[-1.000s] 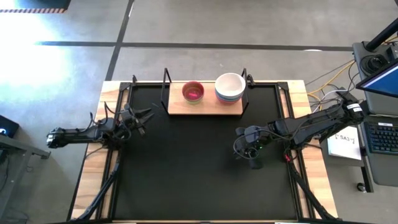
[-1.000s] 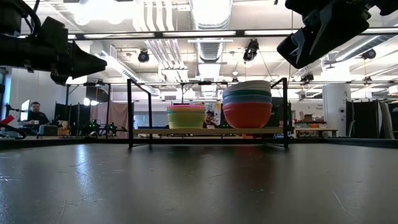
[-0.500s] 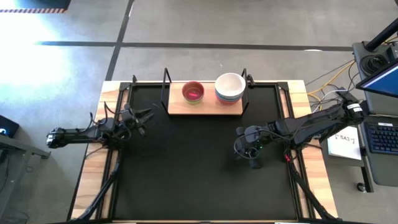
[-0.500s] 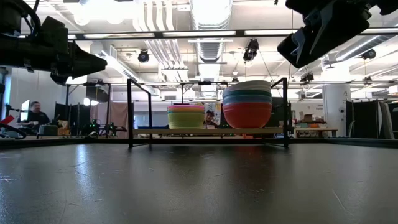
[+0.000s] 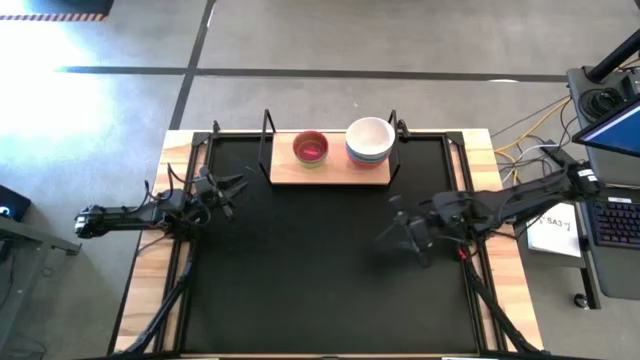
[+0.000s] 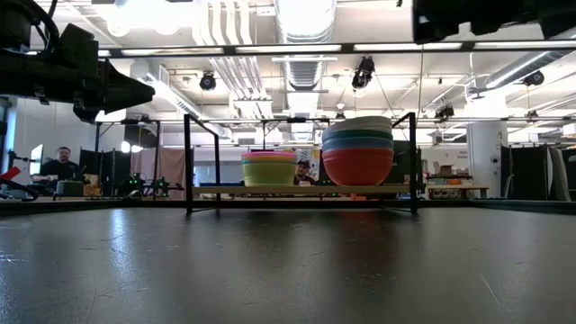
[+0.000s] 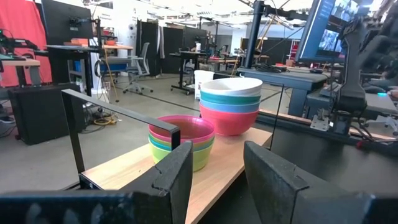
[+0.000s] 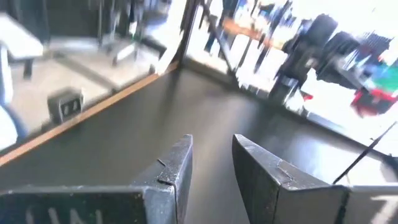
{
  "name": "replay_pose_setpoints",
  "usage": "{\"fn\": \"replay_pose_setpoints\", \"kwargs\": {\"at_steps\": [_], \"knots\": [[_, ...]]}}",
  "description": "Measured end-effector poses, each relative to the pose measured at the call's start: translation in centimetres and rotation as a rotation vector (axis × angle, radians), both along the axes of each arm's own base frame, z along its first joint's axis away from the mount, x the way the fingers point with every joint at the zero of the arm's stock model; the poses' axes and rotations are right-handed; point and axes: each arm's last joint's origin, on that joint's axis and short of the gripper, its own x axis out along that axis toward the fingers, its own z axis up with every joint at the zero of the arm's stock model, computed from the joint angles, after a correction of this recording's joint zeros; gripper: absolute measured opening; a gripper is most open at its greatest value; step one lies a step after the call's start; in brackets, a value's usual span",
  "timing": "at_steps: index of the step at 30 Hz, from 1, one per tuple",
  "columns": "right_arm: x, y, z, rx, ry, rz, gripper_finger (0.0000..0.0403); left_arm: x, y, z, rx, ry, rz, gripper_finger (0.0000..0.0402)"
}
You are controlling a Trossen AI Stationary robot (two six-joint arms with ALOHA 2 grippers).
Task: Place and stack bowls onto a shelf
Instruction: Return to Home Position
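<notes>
Found the worktop (image 5: 150,290) under a black mat (image 5: 300,280), the shelf (image 5: 285,172) at its far edge. Noted on the board a magenta-topped stack (image 5: 310,148) of bowls beside a taller white-topped stack (image 5: 370,141). Saw the left claw (image 5: 232,190) by the mat's left edge and the right claw (image 5: 405,235) above its right part, both parted and empty.

White sheet (image 5: 558,236) beside table's right edge bears print that reads roughly "SA3".
</notes>
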Motion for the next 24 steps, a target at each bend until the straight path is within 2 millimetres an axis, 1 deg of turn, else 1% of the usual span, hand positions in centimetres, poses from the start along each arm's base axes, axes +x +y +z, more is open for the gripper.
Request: {"fn": "replay_pose_setpoints", "kwargs": {"at_steps": [4, 8, 11, 14, 19, 24], "knots": [[-1.9, -0.3, -1.2, 0.057, -0.112, -0.006, 0.0105, 0.0, 0.0, 0.0, 0.000, 0.001, 0.000, 0.0126], [-3.8, -0.7, -2.6, 0.069, -0.175, -0.011, 0.0105, 0.0, 0.0, 0.0, 0.000, 0.002, 0.000, 0.0126], [-5.0, -1.0, -3.5, 0.083, -0.203, -0.053, 0.0105, 0.0, 0.0, 0.0, 0.000, 0.002, 0.000, 0.0126], [-5.9, -1.5, -3.8, 0.114, -0.255, -0.115, 0.0105, 0.0, 0.0, 0.0, 0.000, 0.002, 0.000, 0.0126], [-7.7, -2.5, -3.8, 0.178, -0.362, -0.217, 0.0105, 0.0, 0.0, 0.0, 0.000, 0.001, 0.000, 0.0126], [-8.8, -3.2, -4.6, 0.159, -0.438, -0.262, 0.0105, 0.0, 0.0, 0.0, 0.000, -0.002, 0.000, 0.0126]]}}
